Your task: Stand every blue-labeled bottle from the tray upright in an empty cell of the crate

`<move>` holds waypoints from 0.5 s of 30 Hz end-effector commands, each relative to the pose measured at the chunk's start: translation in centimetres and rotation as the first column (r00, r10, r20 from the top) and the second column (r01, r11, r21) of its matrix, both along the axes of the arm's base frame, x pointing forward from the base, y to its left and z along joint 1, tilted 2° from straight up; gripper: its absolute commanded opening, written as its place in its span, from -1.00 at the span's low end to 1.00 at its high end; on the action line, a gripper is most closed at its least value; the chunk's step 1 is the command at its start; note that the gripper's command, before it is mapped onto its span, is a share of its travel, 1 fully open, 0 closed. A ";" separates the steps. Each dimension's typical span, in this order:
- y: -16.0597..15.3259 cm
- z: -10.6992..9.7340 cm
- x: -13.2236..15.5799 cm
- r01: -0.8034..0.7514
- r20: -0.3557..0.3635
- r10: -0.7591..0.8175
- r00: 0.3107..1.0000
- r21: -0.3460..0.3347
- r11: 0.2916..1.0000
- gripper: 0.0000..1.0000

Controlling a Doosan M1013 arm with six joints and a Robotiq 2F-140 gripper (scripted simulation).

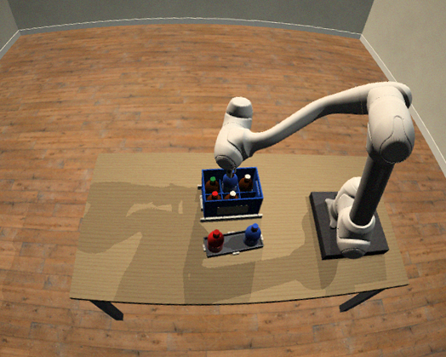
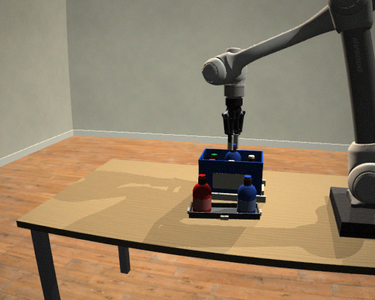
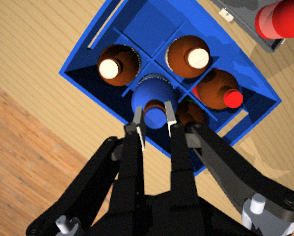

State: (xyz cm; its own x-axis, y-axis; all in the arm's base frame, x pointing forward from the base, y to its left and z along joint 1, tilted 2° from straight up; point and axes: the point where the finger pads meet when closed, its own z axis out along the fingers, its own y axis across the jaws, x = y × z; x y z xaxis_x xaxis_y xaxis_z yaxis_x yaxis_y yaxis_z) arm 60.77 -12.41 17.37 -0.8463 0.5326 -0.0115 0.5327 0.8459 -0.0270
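Observation:
My gripper [image 1: 230, 173] [image 2: 233, 146] [image 3: 155, 113] is shut on the neck of a blue-labeled bottle [image 1: 229, 183] [image 2: 232, 156] [image 3: 154, 94]. That bottle is upright in the back middle cell of the blue crate [image 1: 207, 208] [image 2: 206, 168] [image 3: 246, 71], higher than its neighbours; its base is hidden. Brown bottles with green [image 1: 212, 186], red [image 1: 214, 195] and white caps [image 1: 245, 184] [image 3: 188, 56] stand in other cells. The front right cell is empty. Another blue bottle [image 1: 253, 235] [image 2: 246, 193] and a red bottle [image 1: 215, 242] [image 2: 202, 193] [image 3: 274, 21] stand upright on the tray [image 1: 233, 243] [image 2: 209, 216].
A pale rail [image 1: 231, 218] [image 2: 236, 197] runs along the crate's front, between crate and tray. Small pale blocks sit against the tray's edges. The arm's dark base plate [image 1: 319, 230] [image 2: 339, 212] is right of the crate. The crate walls and dividers surround the held bottle.

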 end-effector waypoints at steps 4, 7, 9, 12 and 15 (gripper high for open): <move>0.0 -0.6 0.0 0.000 0.000 0.000 1.000 0.000 1.000 -1.00; 0.0 -0.9 0.0 0.000 0.000 0.000 1.000 0.000 1.000 -1.00; 0.0 -1.2 0.0 0.000 0.000 0.000 1.000 0.000 1.000 -1.00; 0.0 -1.5 0.0 0.000 0.000 0.000 1.000 0.000 1.000 -1.00; 0.0 -1.7 0.0 0.000 0.000 0.000 1.000 0.000 1.000 -1.00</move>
